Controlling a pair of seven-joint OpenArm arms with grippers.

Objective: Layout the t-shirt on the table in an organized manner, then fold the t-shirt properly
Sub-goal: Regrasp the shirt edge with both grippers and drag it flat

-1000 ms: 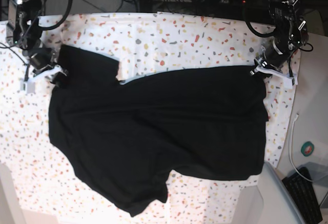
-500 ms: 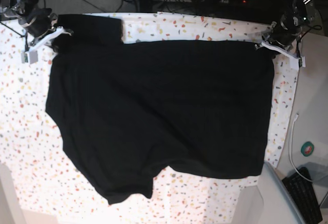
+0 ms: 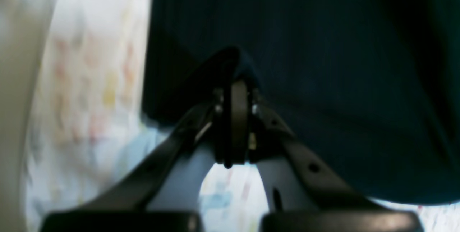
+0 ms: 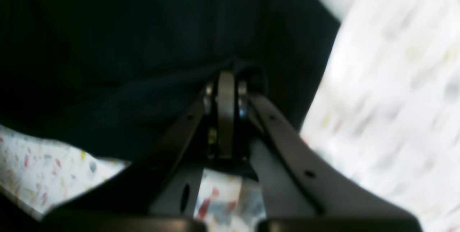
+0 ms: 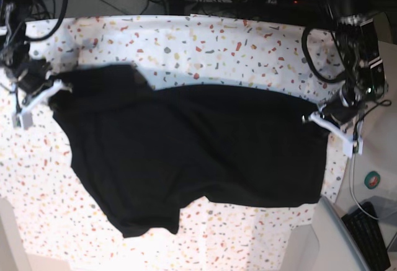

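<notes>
Across the middle of the speckled surface point(image 5: 205, 41) lies the black t-shirt point(image 5: 192, 159), spread wide with its plain side up, one sleeve reaching toward the near edge. At the t-shirt's corner on the right of the base view, the left hand point(image 5: 322, 122) is closed tight and pinches the fabric point(image 3: 323, 63). At the opposite corner, the right hand point(image 5: 51, 91) is also closed, with black cloth point(image 4: 125, 45) gathered between its fingers. Both wrist views are blurred.
</notes>
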